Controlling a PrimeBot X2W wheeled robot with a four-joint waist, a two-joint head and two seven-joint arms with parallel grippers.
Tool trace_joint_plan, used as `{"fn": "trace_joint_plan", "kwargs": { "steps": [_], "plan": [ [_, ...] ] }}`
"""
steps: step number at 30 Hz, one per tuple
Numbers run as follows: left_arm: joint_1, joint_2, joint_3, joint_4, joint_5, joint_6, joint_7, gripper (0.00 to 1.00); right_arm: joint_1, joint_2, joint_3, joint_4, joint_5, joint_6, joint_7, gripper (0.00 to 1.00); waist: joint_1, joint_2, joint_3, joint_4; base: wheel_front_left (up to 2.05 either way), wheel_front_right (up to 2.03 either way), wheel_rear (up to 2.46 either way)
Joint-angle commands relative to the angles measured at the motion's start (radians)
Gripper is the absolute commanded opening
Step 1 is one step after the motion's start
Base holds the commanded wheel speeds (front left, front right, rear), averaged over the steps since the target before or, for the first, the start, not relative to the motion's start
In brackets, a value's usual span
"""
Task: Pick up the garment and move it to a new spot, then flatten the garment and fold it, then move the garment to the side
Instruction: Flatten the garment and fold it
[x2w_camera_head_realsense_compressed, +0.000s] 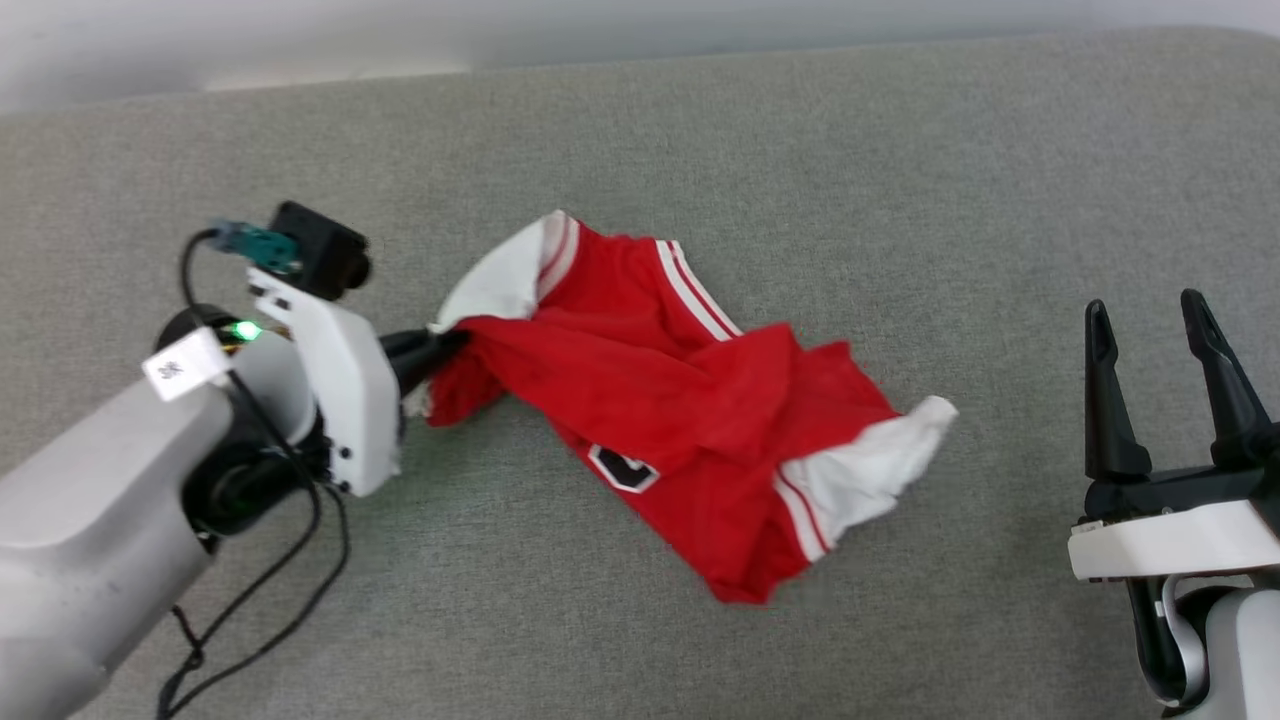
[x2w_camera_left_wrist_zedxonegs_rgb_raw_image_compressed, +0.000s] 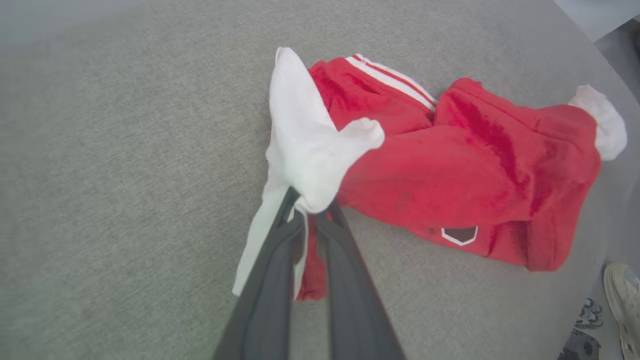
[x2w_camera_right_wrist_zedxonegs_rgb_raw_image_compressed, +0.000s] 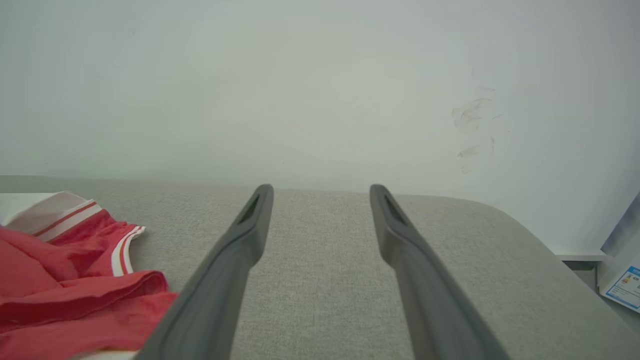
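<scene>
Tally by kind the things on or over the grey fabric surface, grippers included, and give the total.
red jersey-style T-shirt with white sleeves: 1
dark two-fingered grippers: 2 (left gripper shut on the T-shirt, right gripper open)
Total: 3

surface: grey fabric top (x2w_camera_head_realsense_compressed: 700, 130) | wall (x2w_camera_right_wrist_zedxonegs_rgb_raw_image_compressed: 320, 75): pale (scuff marks at its right) | shoe (x2w_camera_left_wrist_zedxonegs_rgb_raw_image_compressed: 622, 300): pale, on the floor | printed sheet (x2w_camera_right_wrist_zedxonegs_rgb_raw_image_compressed: 625, 285): beside the wall
</scene>
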Motion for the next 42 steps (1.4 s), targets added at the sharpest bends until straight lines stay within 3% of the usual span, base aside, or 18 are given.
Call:
{"fn": "trace_joint_plan", "kwargs": {
  "steps": [1, 11, 18, 19, 20, 24, 28, 32, 36, 42],
  "plan": [
    [0.008, 0.009, 0.01, 0.023, 0.006, 0.004, -0.014, 0.0, -0.008, -0.004, 0.0, -0.003, 0.0, 0.0, -0.002, 1.0, 0.0, 0.0, 0.011, -0.007, 0.0, 0.0, 0.0],
    [-0.013, 0.031, 0.035, 0.344, 0.051, 0.016, -0.12, 0.0, -0.034, -0.003, 0.003, -0.003, 0.003, 0.0, -0.002, 1.0, 0.0, 0.0, 0.06, -0.04, 0.0, 0.0, 0.0],
    [-0.019, -0.004, 0.018, 0.521, 0.083, 0.01, -0.173, 0.0, -0.037, -0.002, -0.002, 0.002, -0.002, 0.0, -0.002, 1.0, 0.0, 0.0, 0.065, -0.046, 0.0, 0.0, 0.0],
    [-0.021, -0.014, 0.018, 0.535, 0.088, 0.006, -0.187, 0.33, -0.033, -0.002, -0.005, 0.003, -0.004, 0.0, -0.002, 1.0, 0.0, 0.0, 0.061, -0.044, 0.0, 0.0, 0.0],
    [-0.026, -0.02, 0.013, 0.544, 0.101, 0.003, -0.204, 1.0, -0.028, -0.001, -0.008, 0.004, -0.006, 0.0, -0.002, 1.0, 0.0, 0.0, 0.055, -0.04, 0.0, 0.0, 0.0],
    [-0.056, -0.035, -0.01, 0.553, 0.148, -0.006, -0.248, 1.0, -0.008, 0.003, -0.015, 0.008, -0.008, 0.0, -0.002, 1.0, 0.0, 0.0, 0.023, -0.023, 0.0, 0.0, 0.0],
    [-0.113, -0.014, -0.035, 0.465, 0.21, -0.007, -0.26, 1.0, 0.02, 0.009, -0.021, 0.011, -0.008, 0.0, -0.002, 1.0, 0.0, 0.0, -0.028, 0.01, 0.0, 0.0, 0.0],
    [-0.15, -0.009, -0.041, 0.341, 0.241, 0.022, -0.253, 1.0, 0.03, 0.011, -0.022, 0.01, -0.008, 0.0, -0.002, 1.0, 0.0, 0.0, -0.05, 0.029, 0.0, 0.0, 0.0],
    [-0.176, -0.008, -0.045, 0.201, 0.226, 0.034, -0.183, 1.0, 0.032, 0.009, -0.016, 0.01, -0.009, 0.0, -0.002, 1.0, 0.0, 0.0, -0.06, 0.036, 0.0, 0.0, 0.0],
    [-0.214, -0.003, -0.077, 0.045, 0.166, 0.024, 0.02, 1.0, 0.022, 0.001, -0.003, 0.005, -0.004, 0.0, -0.002, 1.0, 0.0, 0.0, -0.059, 0.027, 0.0, 0.0, 0.0]
  ]
}}
